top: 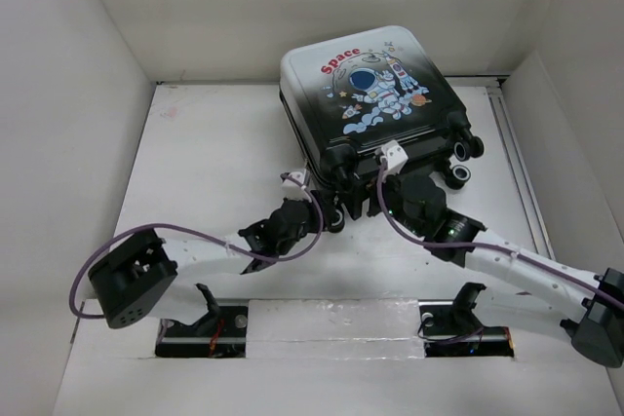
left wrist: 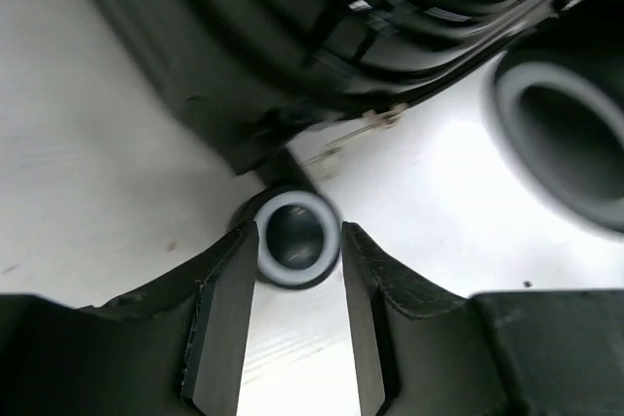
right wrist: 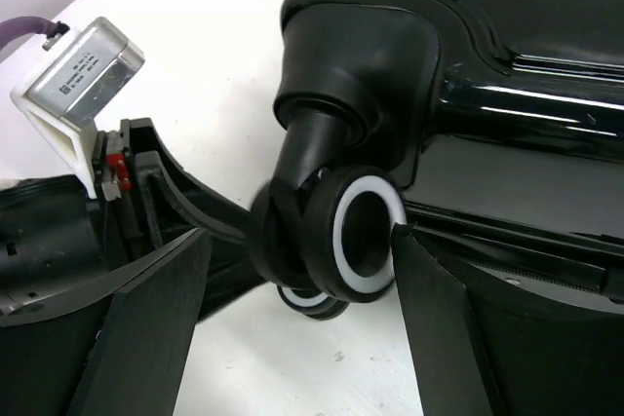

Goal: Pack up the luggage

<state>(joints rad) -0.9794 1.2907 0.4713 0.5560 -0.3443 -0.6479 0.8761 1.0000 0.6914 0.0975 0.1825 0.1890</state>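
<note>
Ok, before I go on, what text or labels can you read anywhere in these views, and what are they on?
"Space": red letters on the white upper part of the luggage shell, above the astronaut print.
Label on the silver box in the right wrist view: lines of small print, too small to read.
Left wrist view: no text to be seen.

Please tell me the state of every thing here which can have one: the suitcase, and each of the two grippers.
luggage: closed, lying flat, printed shell up.
left gripper: fingers close on both sides of a caster wheel; cannot tell if it grips.
right gripper: open wide around a second wheel.
</note>
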